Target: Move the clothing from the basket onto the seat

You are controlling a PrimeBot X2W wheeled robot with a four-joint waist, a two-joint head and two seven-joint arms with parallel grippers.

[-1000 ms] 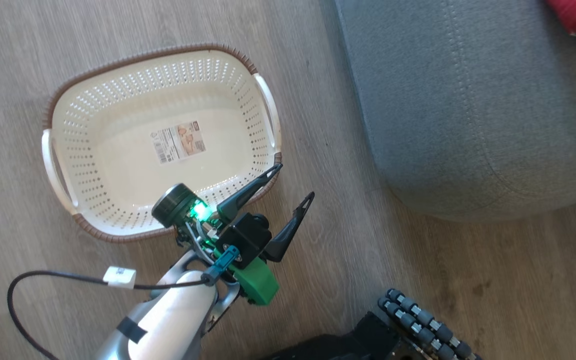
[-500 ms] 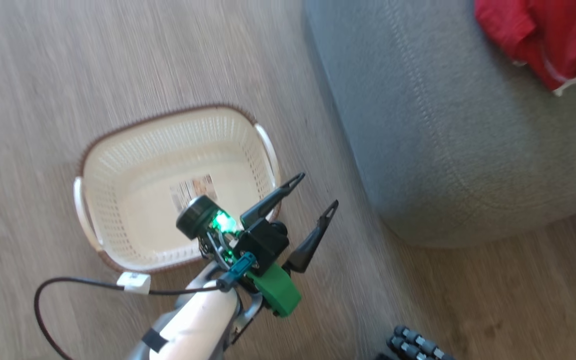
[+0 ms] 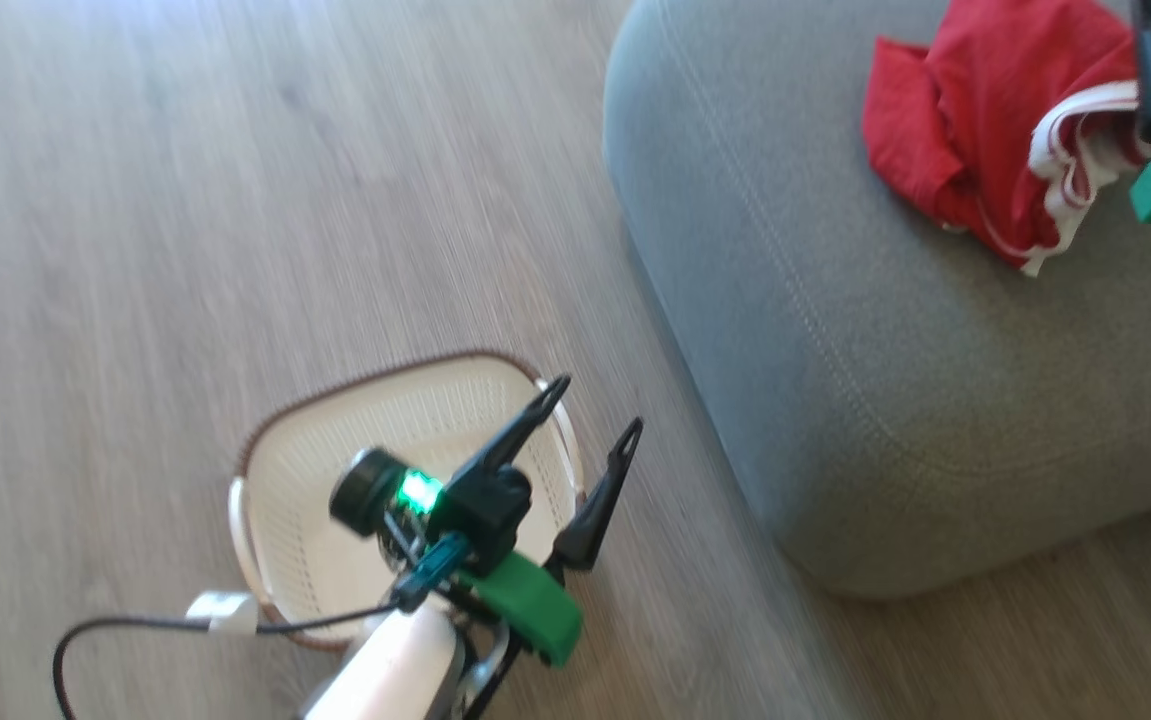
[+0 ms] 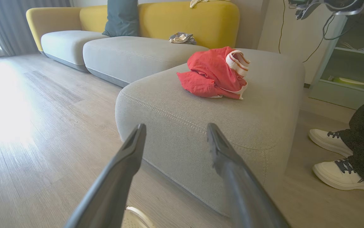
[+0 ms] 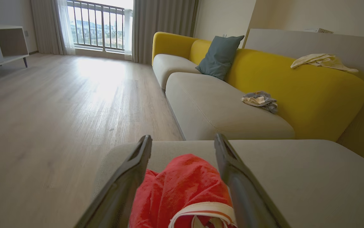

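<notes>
Both sets of jaws stand spread, gripping nothing. The right gripper (image 5: 182, 137) hovers over the red clothing (image 3: 975, 130), which lies heaped on the grey seat (image 3: 835, 350). The left gripper (image 3: 593, 407) hangs above the basket (image 3: 305, 520) on the wooden floor (image 3: 185, 200).

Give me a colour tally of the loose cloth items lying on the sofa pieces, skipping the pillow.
Red clothing: 1 heap
Grey-beige cloth: 1
Pale yellow cloth: 1
Total: 3

Head looks down; both wrists look level across the seat (image 3: 885, 420) (shared by all).
</notes>
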